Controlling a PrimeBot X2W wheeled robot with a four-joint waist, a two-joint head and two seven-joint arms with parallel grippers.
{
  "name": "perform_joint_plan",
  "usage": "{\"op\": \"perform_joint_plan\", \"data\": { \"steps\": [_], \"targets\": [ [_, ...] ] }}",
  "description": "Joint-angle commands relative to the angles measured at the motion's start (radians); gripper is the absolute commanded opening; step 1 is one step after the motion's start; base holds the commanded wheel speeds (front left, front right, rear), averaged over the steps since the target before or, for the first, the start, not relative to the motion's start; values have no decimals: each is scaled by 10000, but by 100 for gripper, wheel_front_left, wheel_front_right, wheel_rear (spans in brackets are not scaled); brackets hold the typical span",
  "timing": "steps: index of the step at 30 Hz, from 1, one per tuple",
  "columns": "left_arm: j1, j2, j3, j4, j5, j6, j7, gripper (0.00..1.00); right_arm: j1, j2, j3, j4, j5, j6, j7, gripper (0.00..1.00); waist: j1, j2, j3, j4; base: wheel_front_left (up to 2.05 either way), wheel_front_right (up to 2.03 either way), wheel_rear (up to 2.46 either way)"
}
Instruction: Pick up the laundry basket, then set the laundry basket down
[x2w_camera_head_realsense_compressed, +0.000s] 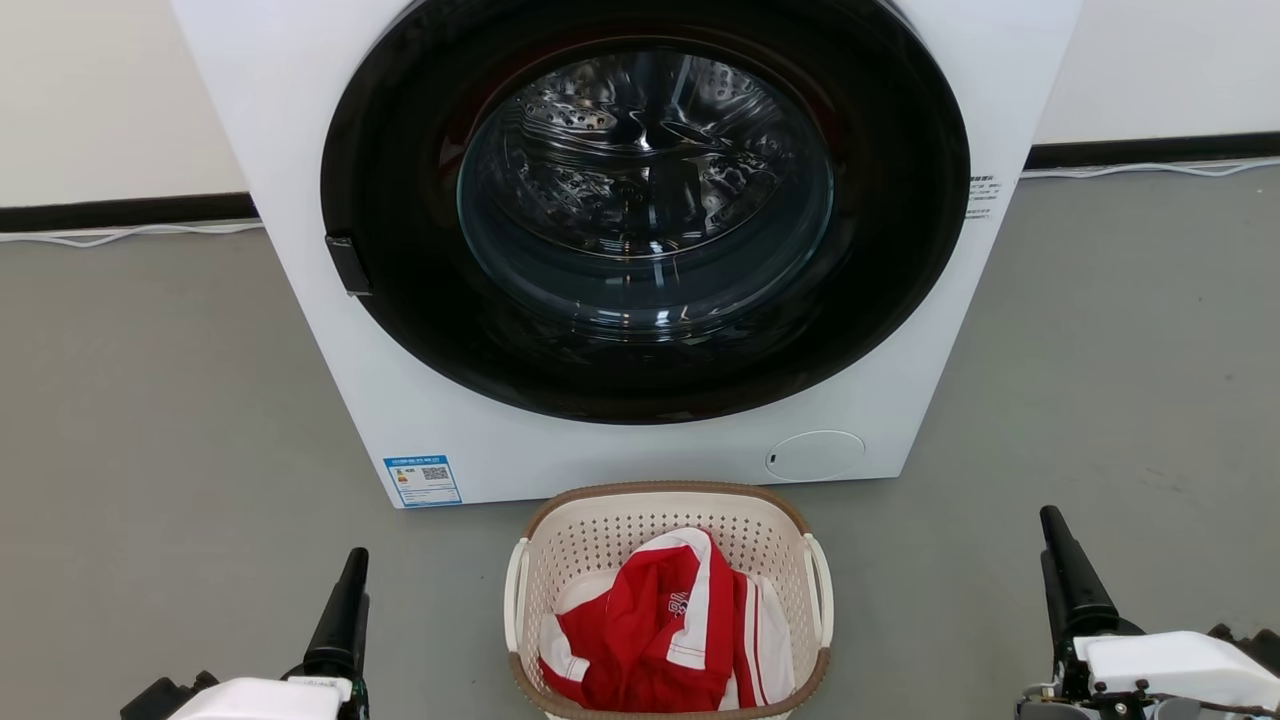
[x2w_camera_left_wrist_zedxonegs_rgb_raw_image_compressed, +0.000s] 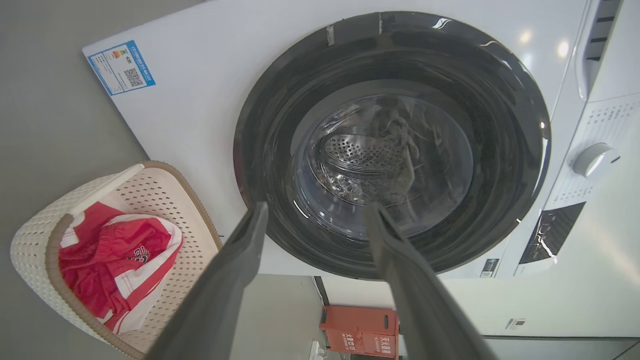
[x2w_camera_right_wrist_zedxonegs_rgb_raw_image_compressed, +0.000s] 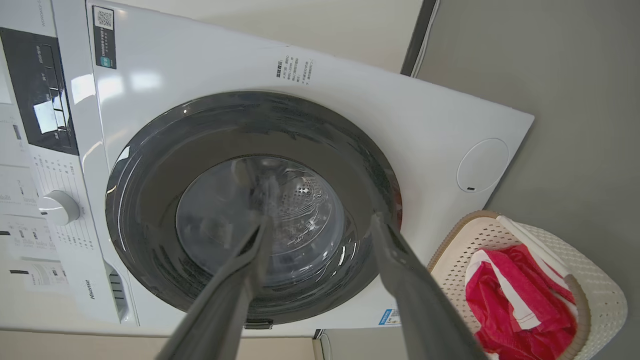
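- While both arms sit low at my sides, the left tool (x2w_camera_left_wrist_zedxonegs_rgb_raw_image_compressed: 316, 207) stands released, its two fingers spread with nothing between them. The right tool (x2w_camera_right_wrist_zedxonegs_rgb_raw_image_compressed: 322, 218) is likewise released and empty.
- Between the two tools, and a little ahead of them, the basket (x2w_camera_head_realsense_compressed: 610, 530) stands upright on the floor (x2w_camera_head_realsense_compressed: 150, 450). Its mouth faces up, and a red-and-white garment (x2w_camera_head_realsense_compressed: 660, 630) lies inside.
- Each tool is well apart from the basket, which lies inward to the right of the left tool and inward to the left of the right one. By my reading the left arm is slightly the nearer.
- Its long axis seems to run from side to side. That puts the left handle (x2w_camera_head_realsense_compressed: 515, 595) and the right handle (x2w_camera_head_realsense_compressed: 822, 590) on the short sides, one facing each tool. I judge that the lift turns on bringing both tools inward to those loops.
- Just beyond the basket stands the washer (x2w_camera_head_realsense_compressed: 600, 455), its door (x2w_camera_head_realsense_compressed: 645, 200) shut. Whether the basket's far rim touches it I cannot tell.
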Motion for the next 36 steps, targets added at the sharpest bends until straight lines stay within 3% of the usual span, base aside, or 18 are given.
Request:
{"op": "perform_joint_plan", "data": {
  "steps": [1,36],
  "targets": [
    [-345,78,18,-242,380,14,-107,100,-244,-131,82,-330,-499,23,-170,100,-2,0,-2,-6,0,0,0],
    [-336,116,-96,-359,5247,202,-1103,100,-317,-472,511,-491,-5802,43,-1167,100,-2,0,-32,-201,0,0,0]
  ]
}}
